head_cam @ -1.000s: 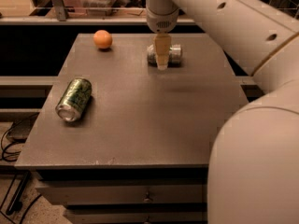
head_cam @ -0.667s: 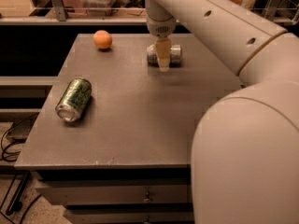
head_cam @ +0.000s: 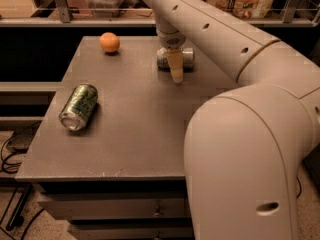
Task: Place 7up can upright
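The 7up can (head_cam: 187,57), pale silver-white, lies on its side at the far middle of the grey table (head_cam: 140,129). My gripper (head_cam: 176,73) hangs down at a slant from the arm right in front of the can and covers its middle. Its tip reaches the table surface just on the near side of the can. I cannot tell whether it touches the can.
A darker shiny green can (head_cam: 79,106) lies on its side near the table's left edge. An orange ball (head_cam: 109,42) sits at the far left corner. My arm's large white body (head_cam: 250,149) fills the right foreground. A shelf with bags runs behind the table.
The gripper tip has come slightly lower and nearer the camera, in front of the 7up can. The arm's body has swung further into view. The cans and the ball have not moved.
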Controlling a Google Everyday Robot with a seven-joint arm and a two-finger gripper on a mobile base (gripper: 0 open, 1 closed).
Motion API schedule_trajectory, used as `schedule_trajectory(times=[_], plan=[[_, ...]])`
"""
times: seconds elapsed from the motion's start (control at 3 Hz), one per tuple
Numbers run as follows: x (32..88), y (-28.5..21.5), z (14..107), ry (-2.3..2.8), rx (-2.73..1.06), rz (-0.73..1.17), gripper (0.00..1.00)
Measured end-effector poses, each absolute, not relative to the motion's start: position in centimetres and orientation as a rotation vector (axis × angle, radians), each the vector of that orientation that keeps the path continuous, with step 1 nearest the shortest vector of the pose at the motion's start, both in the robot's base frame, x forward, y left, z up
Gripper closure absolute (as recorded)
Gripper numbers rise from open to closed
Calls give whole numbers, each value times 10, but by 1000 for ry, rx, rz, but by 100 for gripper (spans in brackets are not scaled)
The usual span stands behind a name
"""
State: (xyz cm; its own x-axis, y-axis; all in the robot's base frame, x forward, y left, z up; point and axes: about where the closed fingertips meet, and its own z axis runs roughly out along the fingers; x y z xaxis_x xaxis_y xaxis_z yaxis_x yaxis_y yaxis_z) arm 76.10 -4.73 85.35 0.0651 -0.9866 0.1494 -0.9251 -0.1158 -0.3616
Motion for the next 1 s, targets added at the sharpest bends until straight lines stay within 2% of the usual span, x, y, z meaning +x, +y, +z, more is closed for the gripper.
schedule_trajectory(times=[0.33, 1.0], plan=[[763, -45, 850, 1949, -2182, -522, 24], [750, -38, 867, 1898, -2208, -527, 70]])
